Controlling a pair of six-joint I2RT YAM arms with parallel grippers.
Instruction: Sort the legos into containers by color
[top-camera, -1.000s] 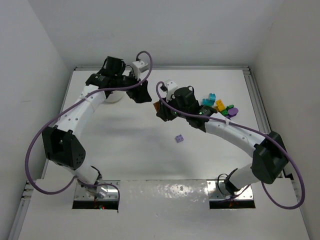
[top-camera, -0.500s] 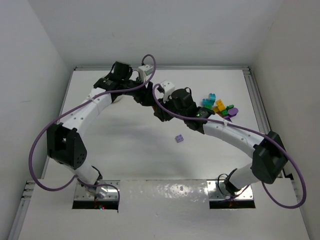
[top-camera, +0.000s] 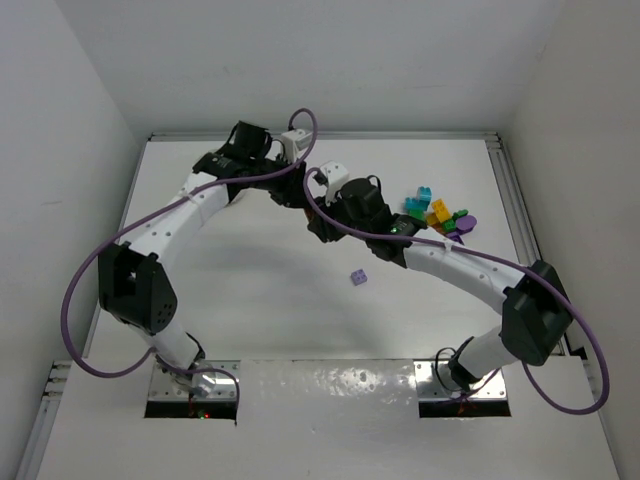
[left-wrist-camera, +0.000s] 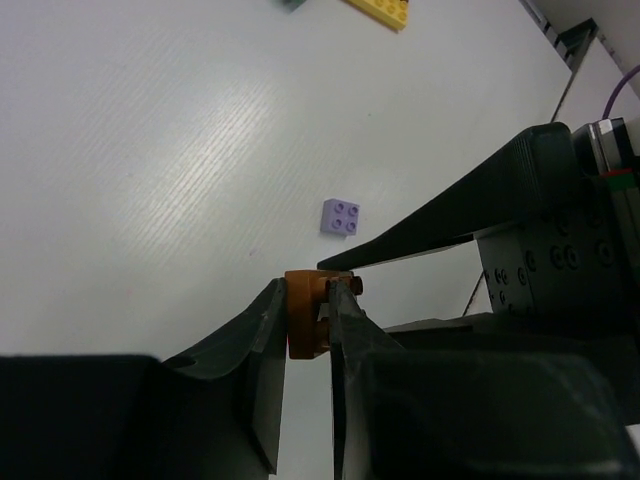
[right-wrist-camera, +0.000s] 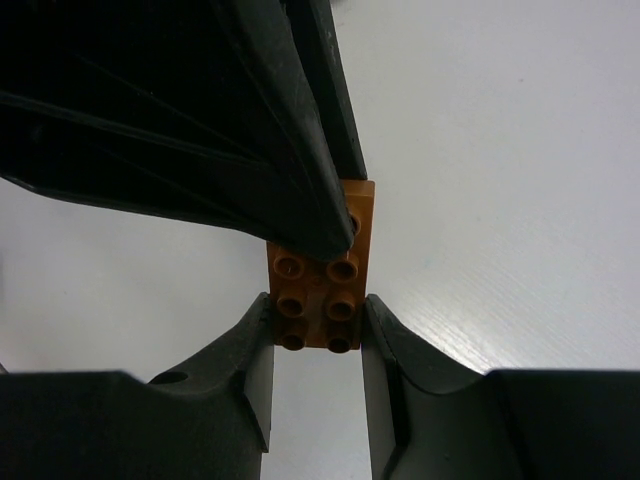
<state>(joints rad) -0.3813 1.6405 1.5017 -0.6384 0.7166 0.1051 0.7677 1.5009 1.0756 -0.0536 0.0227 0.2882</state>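
A small square lilac brick (top-camera: 358, 277) lies on the smooth white table (top-camera: 250, 280). Beyond it, right gripper (right-wrist-camera: 318, 305) and left gripper (left-wrist-camera: 308, 300) both clamp opposite ends of one studded orange brick (right-wrist-camera: 316, 285). To the right, a colourful pile (top-camera: 437, 212).

Robotics lab test cell viewed from above. Bare white table (top-camera: 250, 290) boxed in by plain white walls (top-camera: 70, 100). Left arm (top-camera: 165, 220) and right arm (top-camera: 460, 265) bolted to metal plates (top-camera: 330, 385) at near edge, trailing purple cables (top-camera: 66, 310). Metal rail (top-camera: 508, 190) along the tabletop side.
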